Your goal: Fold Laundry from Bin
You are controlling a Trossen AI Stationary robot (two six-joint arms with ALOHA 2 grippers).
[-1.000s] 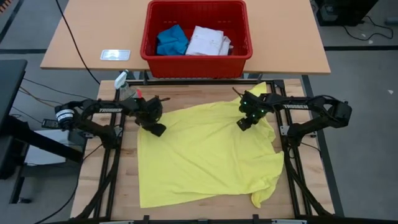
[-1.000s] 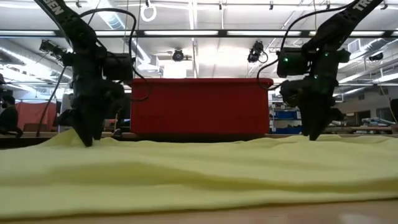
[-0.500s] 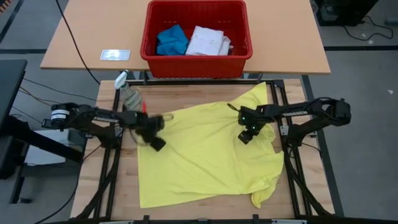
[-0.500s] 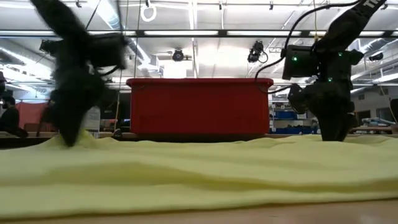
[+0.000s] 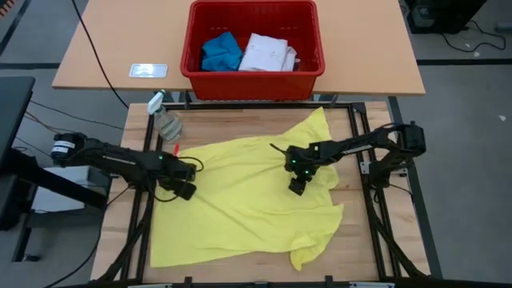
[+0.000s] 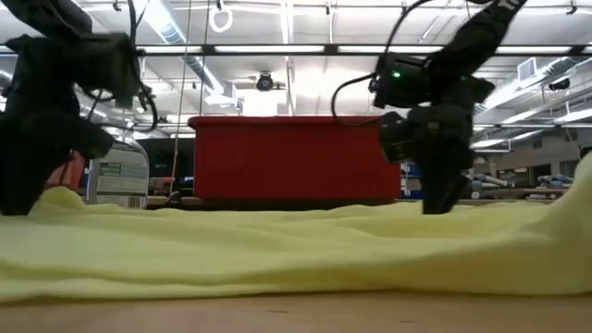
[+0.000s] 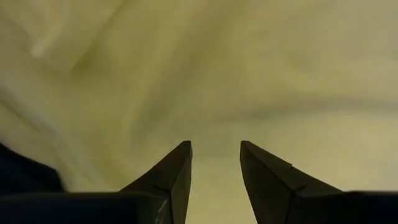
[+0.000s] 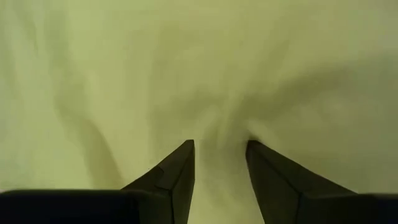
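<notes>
The bright yellow T-shirt (image 5: 240, 200) lies spread flat on the wooden work surface and fills both wrist views. My left gripper (image 5: 186, 190) stands on the shirt near its left edge, fingers pointing down and part open, with no cloth pinched between them. My right gripper (image 5: 297, 188) stands on the shirt's right part the same way. The red bin (image 5: 192, 68) stands on the tan table beyond and holds a blue piece (image 5: 220, 52) and a white shirt (image 5: 268, 52). The dark grey piece is out of view. In the low view both grippers, left (image 6: 23, 199) and right (image 6: 435, 199), reach down to the cloth. My left gripper presses on the shirt's cloth (image 7: 214, 134) with its two parted fingertips near the shirt's left edge, coming from above and pointing down. One layer or several, I cannot tell. The shirt lies on the surface, slack around the fingers. My right gripper presses on the shirt's cloth (image 8: 221, 134) with its two parted fingertips in the shirt's right part, from above, pointing down. Creases run together toward the gap between the fingers. The shirt stays lying on the surface.
A clear spray bottle (image 5: 164, 120) stands at the work surface's far left corner, close to the shirt; it shows in the low view (image 6: 120, 171). A small white flat object (image 5: 149, 70) lies on the tan table left of the bin. Black frame rails (image 5: 376, 224) border the surface.
Both grippers have gone toward the near edge and the table's left, staying down on the cloth. The yellow T-shirt has slid along the surface with them toward the left and near side. Its far right corner and its right sleeve have drawn inward.
</notes>
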